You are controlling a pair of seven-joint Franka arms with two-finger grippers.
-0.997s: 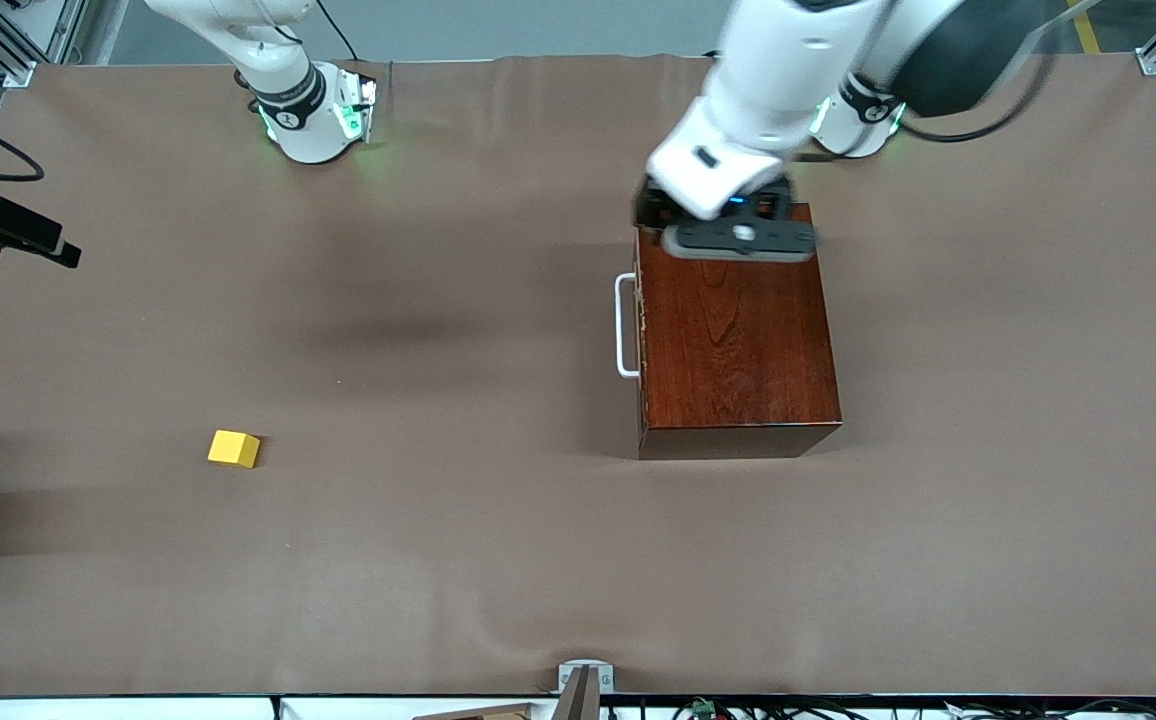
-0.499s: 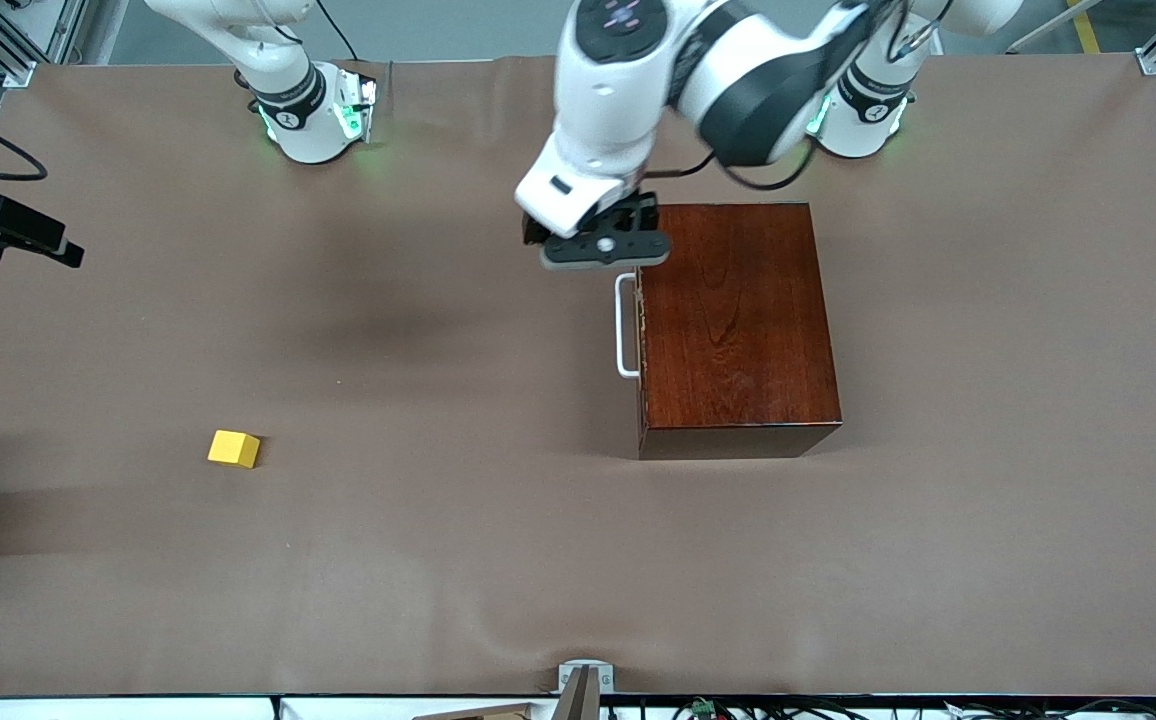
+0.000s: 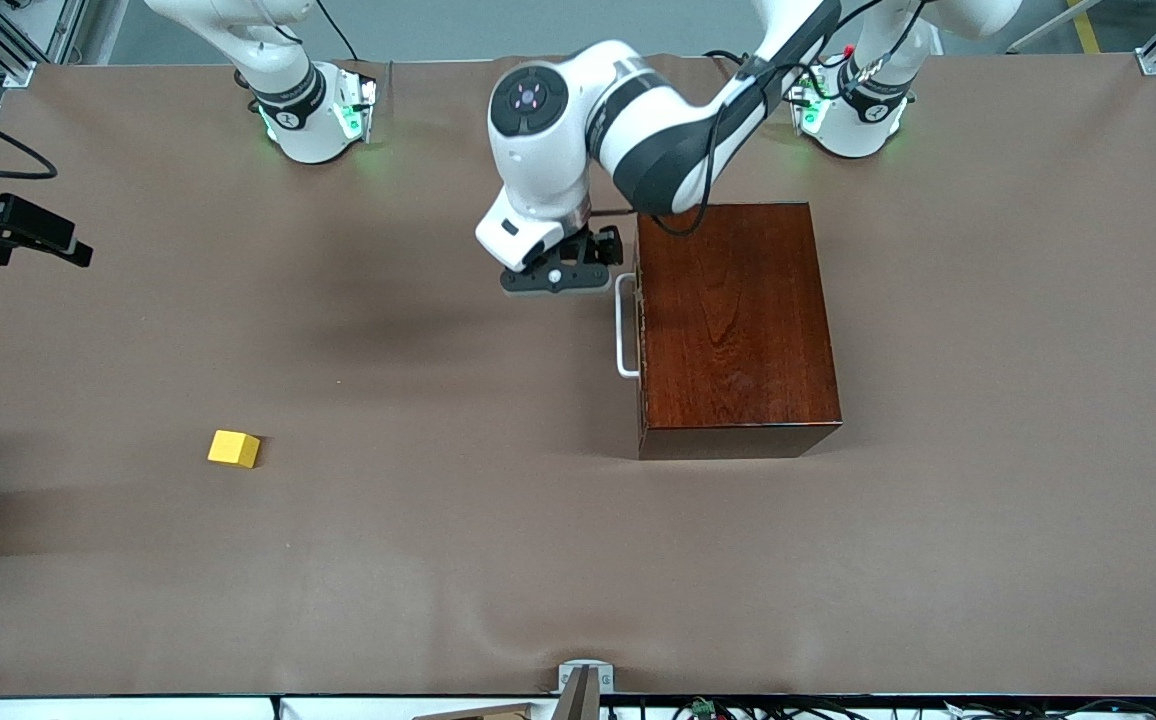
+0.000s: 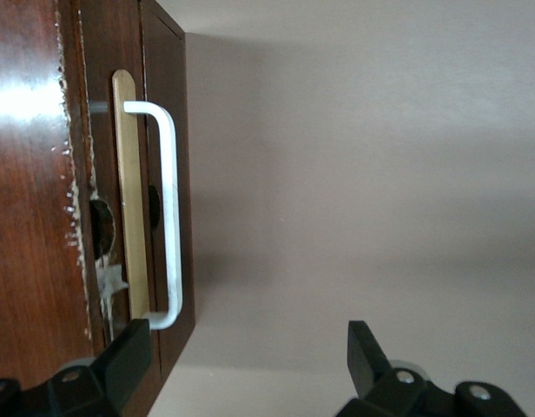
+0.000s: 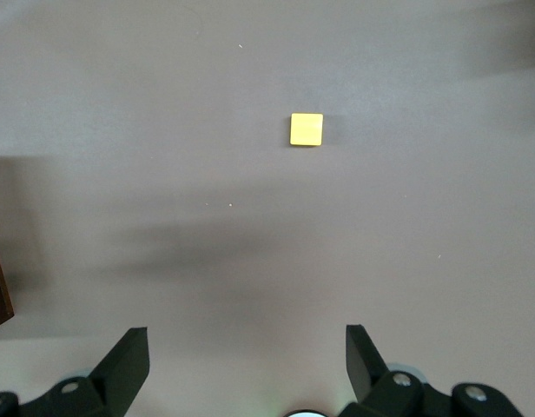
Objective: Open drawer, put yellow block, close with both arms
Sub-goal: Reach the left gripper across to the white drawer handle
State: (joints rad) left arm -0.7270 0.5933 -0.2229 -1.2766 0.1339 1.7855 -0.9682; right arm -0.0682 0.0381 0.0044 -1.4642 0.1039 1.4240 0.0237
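Over the last second the left gripper has swung off the top of the mahogany box and come down lower above the table's brown cover, just beside the farther end of the white loop handle. Its fingers stand spread and hold nothing; in the left wrist view one finger sits next to the handle's end, not yet around the bar. Judgement: the opening step is only in its approach, and the jaws must next shift along to straddle the bar.

The drawer is shut, its dark red-brown front flush with the box. The box top is glossy, with visible wood grain and a chipped pale edge along the front.

The yellow block, a small matte cube with crisp edges, has not moved; it lies toward the right arm's end of the table, nearer the front edge, well apart from the box.

The right gripper waits high over the table, fingers apart and empty, the block below it.
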